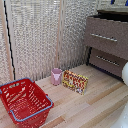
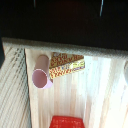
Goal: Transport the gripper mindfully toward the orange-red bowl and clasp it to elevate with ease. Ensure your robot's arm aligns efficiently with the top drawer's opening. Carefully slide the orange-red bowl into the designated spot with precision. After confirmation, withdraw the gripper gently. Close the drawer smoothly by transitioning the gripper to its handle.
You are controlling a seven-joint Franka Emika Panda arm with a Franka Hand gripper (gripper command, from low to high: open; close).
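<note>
Bowl and pincer: the exterior view shows only a thin blue sliver (image 1: 118, 2) at the frame's top edge, above the dresser. It may be the bowl, but it is cut off too far to be sure. How it lies against the pincer cannot be told.
Pincer (image 2: 68, 3): the wrist view shows only two thin pale streaks at the frame edge. It is spread wide; whether it has hold of anything cannot be told.
Bowl's look: beyond the glossy blue colour of that sliver, neither shape nor rim can be made out.
Arm (image 1: 125, 73): a rounded white part shows at the exterior view's right edge, over the wooden floor.
Top drawer (image 1: 106, 31): grey-brown front, standing forward of the drawer below, with a dark gap behind its upper edge.
Handle (image 1: 104, 37): a long silver bar across that front, with nothing touching it.
Lower drawer (image 1: 108, 56): set further back, with a like bar.
Pink cup (image 1: 56, 76): upright on the floor, just beside the box.
Box (image 1: 75, 81): yellow and red, standing on its long edge.
Red basket (image 1: 25, 101): at the exterior view's lower left, well apart from the dresser.
</note>
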